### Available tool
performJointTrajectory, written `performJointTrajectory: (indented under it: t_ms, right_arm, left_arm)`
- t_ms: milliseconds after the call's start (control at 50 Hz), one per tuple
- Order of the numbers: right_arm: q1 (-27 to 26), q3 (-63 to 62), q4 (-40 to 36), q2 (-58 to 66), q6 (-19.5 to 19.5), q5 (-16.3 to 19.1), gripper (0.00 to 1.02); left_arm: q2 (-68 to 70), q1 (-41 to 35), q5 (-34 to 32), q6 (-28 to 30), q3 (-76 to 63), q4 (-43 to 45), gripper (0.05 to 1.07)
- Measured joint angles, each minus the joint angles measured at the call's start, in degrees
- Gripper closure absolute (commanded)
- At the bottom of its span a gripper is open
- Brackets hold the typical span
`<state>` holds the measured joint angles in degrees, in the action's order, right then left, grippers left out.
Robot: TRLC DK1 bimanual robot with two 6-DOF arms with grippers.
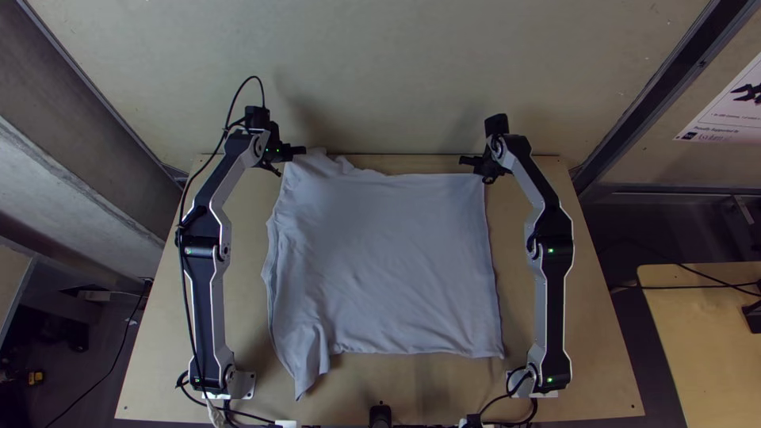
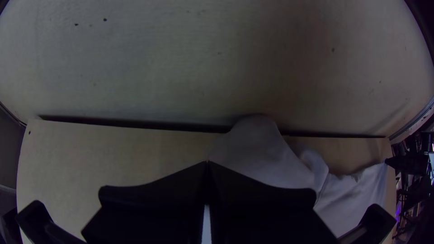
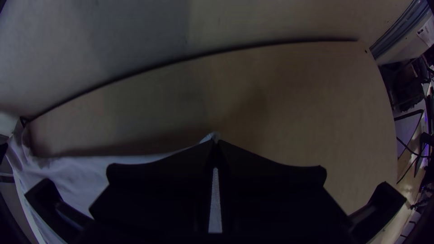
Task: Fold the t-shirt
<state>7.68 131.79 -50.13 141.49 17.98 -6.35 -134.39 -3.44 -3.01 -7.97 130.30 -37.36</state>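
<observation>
T-shirt (image 1: 388, 254): one, spread on one table (image 1: 590, 341), left side rumpled. Two hands: left hand (image 1: 288, 158) closed, pinching far left part; right hand (image 1: 480, 170) closed, pinching far right corner.

From high above and behind the left gripper (image 1: 295, 150) and right gripper (image 1: 469, 161), the top view looks steeply down. Each wrist view looks from close behind its own gripper, outward over the table's (image 1: 420, 166) far edge. All share some t-shirt (image 1: 396, 254) between the grippers and the panel (image 1: 380, 71) beyond.
</observation>
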Motion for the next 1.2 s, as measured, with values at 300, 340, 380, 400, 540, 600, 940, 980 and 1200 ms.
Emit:
performJointTrajectory:
  t_ms: [300,340,380,400,540,600,940,980,1200]
  right_arm:
    - [-0.79,0.26,0.35,-0.04,0.0,0.26,1.0]
    - [-0.81,0.26,0.35,-0.07,0.0,0.26,1.0]
    - [-0.81,0.26,0.35,-0.09,0.02,0.35,1.0]
    - [-0.83,0.26,0.35,-0.17,0.0,0.37,1.0]
    - [-1.03,0.26,0.33,-0.48,0.02,0.39,1.0]
    - [-1.09,0.26,0.31,-0.79,0.0,0.39,1.0]
    - [-1.11,-1.84,-1.84,-4.68,-0.15,0.37,1.0]
    - [-1.11,-2.23,-2.1,-5.03,-0.33,0.37,1.0]
    - [-1.14,-4.33,-3.13,-6.38,-0.66,0.37,1.0]
  left_arm:
    - [0.02,0.2,-0.42,-0.46,0.0,1.16,1.05]
    - [0.11,0.2,-0.42,-0.66,0.0,1.03,1.05]
    - [0.22,0.2,-0.42,-0.74,0.0,0.98,1.05]
    - [0.26,0.2,-0.42,-0.87,-0.02,0.98,1.05]
    - [1.33,0.2,-0.44,-1.09,-0.61,0.57,1.05]
    - [1.92,0.2,-0.63,-1.09,-0.66,0.15,1.05]
    - [8.35,0.2,-1.49,-2.21,-6.47,-1.66,1.05]
    - [9.16,0.17,-1.51,-2.36,-7.87,-1.66,1.05]
    - [13.35,0.07,-1.51,-2.56,-17.22,0.22,1.05]
